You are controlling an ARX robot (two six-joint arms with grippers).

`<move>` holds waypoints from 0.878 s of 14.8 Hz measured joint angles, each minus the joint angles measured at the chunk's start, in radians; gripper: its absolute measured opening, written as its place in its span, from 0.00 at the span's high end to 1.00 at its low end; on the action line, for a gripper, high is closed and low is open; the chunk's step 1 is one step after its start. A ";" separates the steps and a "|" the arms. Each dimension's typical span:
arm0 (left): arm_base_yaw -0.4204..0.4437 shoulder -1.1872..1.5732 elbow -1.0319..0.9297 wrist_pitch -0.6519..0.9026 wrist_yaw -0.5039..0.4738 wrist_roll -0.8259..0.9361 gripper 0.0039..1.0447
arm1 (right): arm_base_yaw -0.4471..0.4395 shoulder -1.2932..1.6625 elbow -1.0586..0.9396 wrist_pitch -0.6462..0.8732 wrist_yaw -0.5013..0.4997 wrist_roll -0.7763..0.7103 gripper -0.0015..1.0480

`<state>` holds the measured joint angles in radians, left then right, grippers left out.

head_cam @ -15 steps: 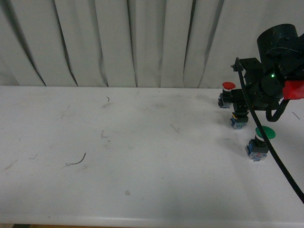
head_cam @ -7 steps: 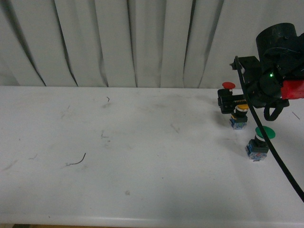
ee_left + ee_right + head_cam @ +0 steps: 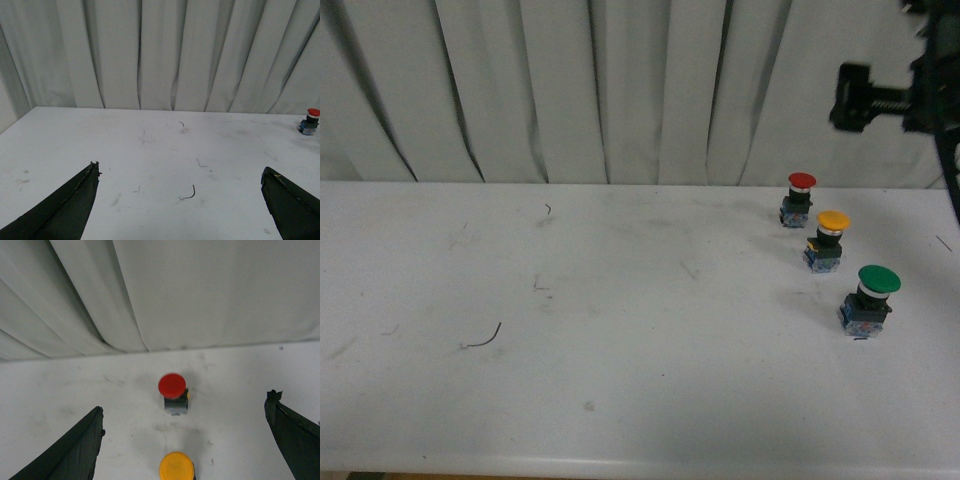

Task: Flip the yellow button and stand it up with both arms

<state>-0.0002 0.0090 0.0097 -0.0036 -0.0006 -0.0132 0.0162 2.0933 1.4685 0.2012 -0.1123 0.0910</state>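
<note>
The yellow button (image 3: 827,240) stands upright on the white table (image 3: 620,330) at the right, its yellow cap on top and blue base on the surface. In the right wrist view its cap (image 3: 176,466) shows from above between the spread fingers. My right gripper (image 3: 184,412) hangs open high above it; in the front view only a black part of that arm (image 3: 880,95) shows at the top right, well clear of the button. My left gripper (image 3: 180,171) is open out of the front view, holding nothing.
A red-capped switch (image 3: 799,198) stands just behind the yellow one, and a larger green-capped switch (image 3: 868,298) in front of it. A small black wire scrap (image 3: 482,338) lies at the left. Grey curtains (image 3: 570,90) hang behind the table.
My right gripper has let go of the yellow button and risen from around it to the top right. The button now stands alone, cap up.
</note>
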 joint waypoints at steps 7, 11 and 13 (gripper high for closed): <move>0.000 0.000 0.000 0.000 0.001 0.000 0.06 | -0.113 -0.998 -1.041 0.479 0.023 -0.068 0.62; 0.000 0.000 0.000 0.000 0.000 0.000 0.06 | -0.027 -1.157 -1.231 0.494 0.105 -0.085 0.98; 0.000 0.000 0.000 0.000 0.000 0.000 0.06 | -0.017 -1.231 -1.291 0.478 0.110 -0.086 0.98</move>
<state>-0.0002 0.0090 0.0097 -0.0036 -0.0006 -0.0132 -0.0010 0.8627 0.1772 0.6796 -0.0021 0.0051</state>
